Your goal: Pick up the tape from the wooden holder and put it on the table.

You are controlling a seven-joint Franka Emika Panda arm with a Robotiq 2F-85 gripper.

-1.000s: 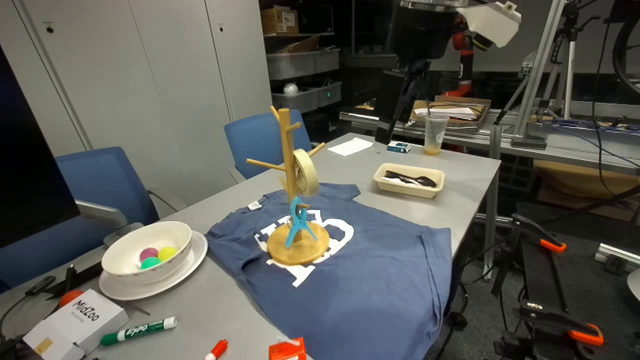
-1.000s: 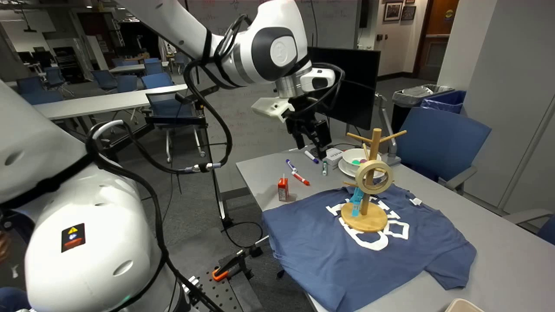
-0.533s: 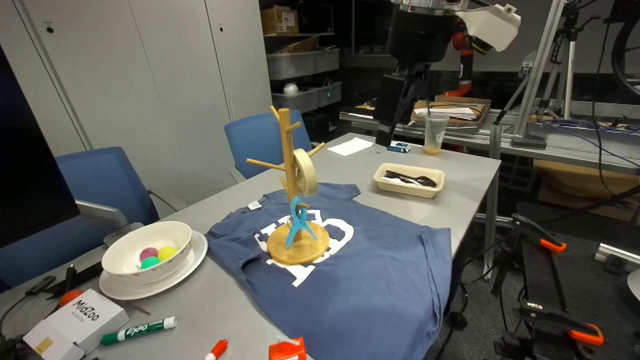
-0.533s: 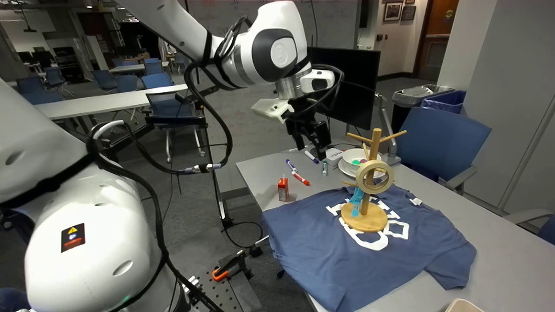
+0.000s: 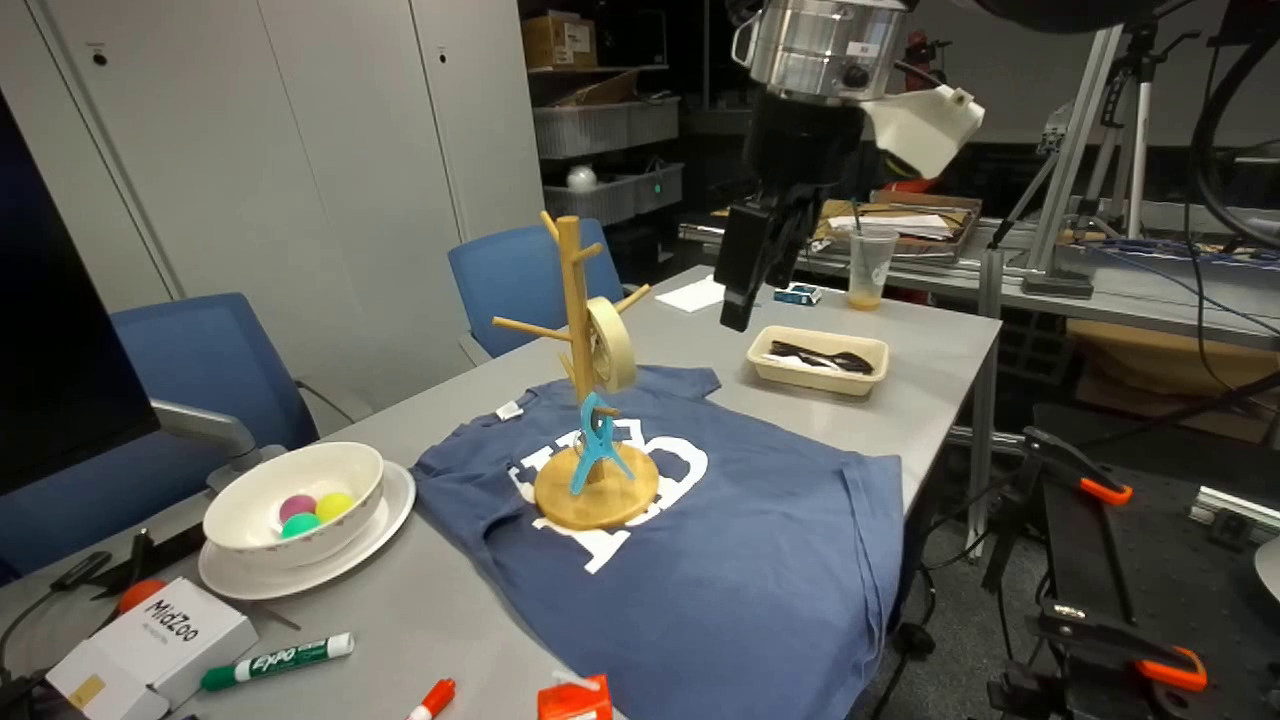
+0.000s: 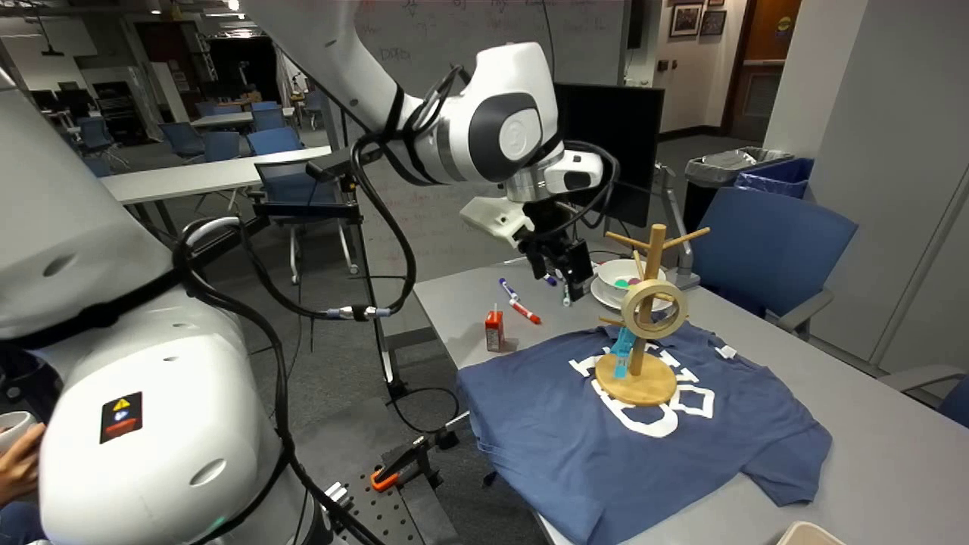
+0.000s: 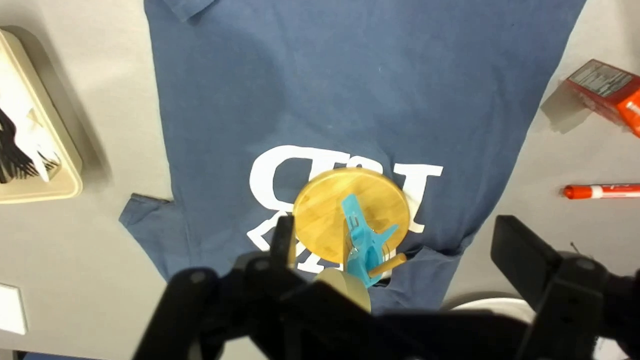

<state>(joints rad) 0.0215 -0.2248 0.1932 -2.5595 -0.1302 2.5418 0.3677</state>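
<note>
The tape, a cream roll, hangs on a peg of the wooden holder in both exterior views [image 5: 621, 345] [image 6: 652, 332]. The holder [image 5: 575, 280] is an upright post with several pegs and a round base [image 6: 636, 390], standing on a blue shirt on the grey table [image 5: 700, 345]. My gripper [image 5: 757, 300] is apart from the holder, on the robot's side, its fingertips near the tape's height. In the wrist view my gripper [image 7: 397, 240] is wide open with nothing between its pads. The tape [image 7: 347, 286] shows there low, partly hidden behind the gripper's body.
A blue clip [image 5: 598, 445] is on a low peg. The blue shirt [image 5: 730, 570] lies under the holder. A bowl [image 5: 290, 500] on a plate, a cutlery tray [image 5: 818, 375], a red carton [image 6: 494, 331], markers [image 6: 525, 311] and a cup [image 5: 871, 265] stand around. A monitor [image 6: 606, 151] is behind.
My gripper has moved down and closer to the holder during the last half second; before that it barely moved. The tape and holder have not moved.
</note>
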